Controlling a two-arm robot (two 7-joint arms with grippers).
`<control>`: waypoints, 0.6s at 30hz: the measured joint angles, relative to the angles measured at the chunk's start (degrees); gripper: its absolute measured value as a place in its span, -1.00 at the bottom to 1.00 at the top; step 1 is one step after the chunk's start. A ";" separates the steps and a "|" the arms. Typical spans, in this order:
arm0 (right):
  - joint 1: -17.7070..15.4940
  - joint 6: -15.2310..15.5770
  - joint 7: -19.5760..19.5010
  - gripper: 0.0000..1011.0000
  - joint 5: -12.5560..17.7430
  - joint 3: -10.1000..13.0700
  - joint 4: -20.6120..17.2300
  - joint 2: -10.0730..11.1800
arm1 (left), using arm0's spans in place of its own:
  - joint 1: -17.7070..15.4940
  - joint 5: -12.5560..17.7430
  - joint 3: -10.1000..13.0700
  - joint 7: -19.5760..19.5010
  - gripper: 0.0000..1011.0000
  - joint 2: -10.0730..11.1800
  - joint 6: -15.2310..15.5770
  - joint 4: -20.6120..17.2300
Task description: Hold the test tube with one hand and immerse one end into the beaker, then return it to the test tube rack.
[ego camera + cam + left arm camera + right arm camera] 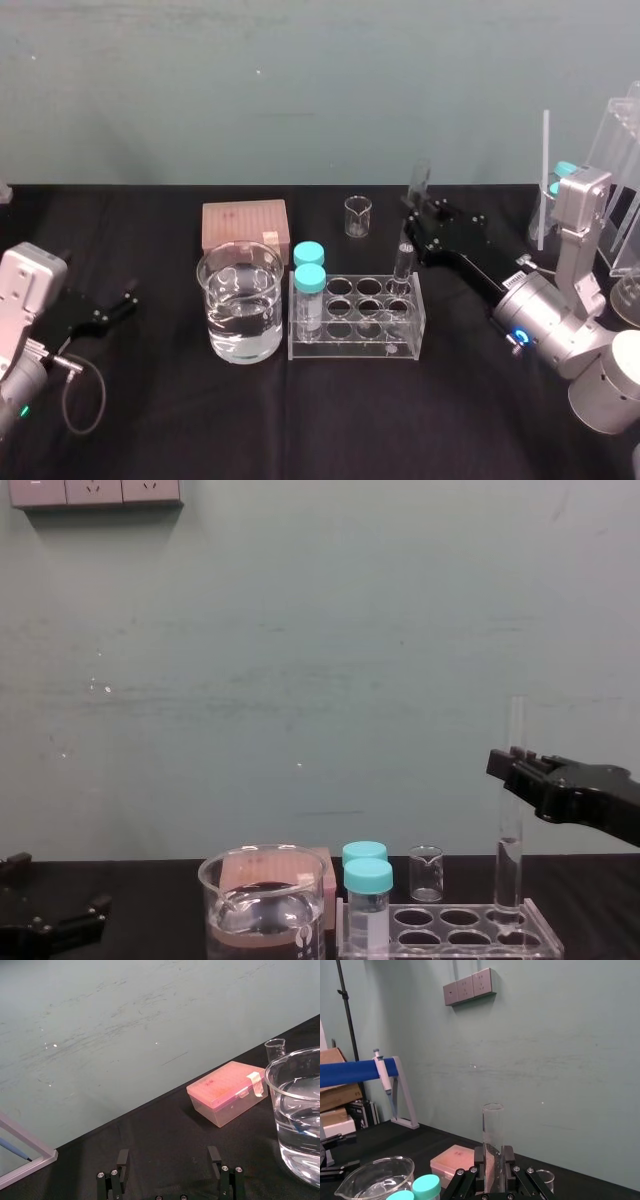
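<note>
The right gripper [414, 212] reaches in over the right end of the rack [355, 345] and grasps the tube [403, 262], which stands upright in the back row's rightmost hole. The head view settles which hole that is. The chest view, from the side, shows the tube's [511, 820] foot down inside the rack [445, 932] and the grasp high up, leaving the open top clear above the gripper. The right wrist view gives the closest look: both fingers [479, 1156] are pressed against the tube's [492, 1125] sides, clamped on it. The beaker [240, 300], part full of water, sits just left of the rack, with two teal-capped vials [309, 270] in the rack's left end between it and the tube. Behind them are a pink box [245, 225] and a small beaker [358, 215]. The left gripper [125, 300] rests low over the table [150, 420] at far left, well apart from the beaker. Its wrist view shows its fingers [122, 1157] spread apart with nothing between them.
</note>
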 joint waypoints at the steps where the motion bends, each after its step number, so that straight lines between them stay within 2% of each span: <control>1: 0.00 0.00 0.00 -0.56 0.00 0.00 0.00 0.00 | 0.00 0.00 0.00 0.00 0.98 0.00 0.00 0.00; 18: -0.27 -0.77 0.30 -0.56 -0.53 -0.18 1.35 -0.36 | 0.00 0.00 0.00 0.00 0.98 0.00 0.00 0.00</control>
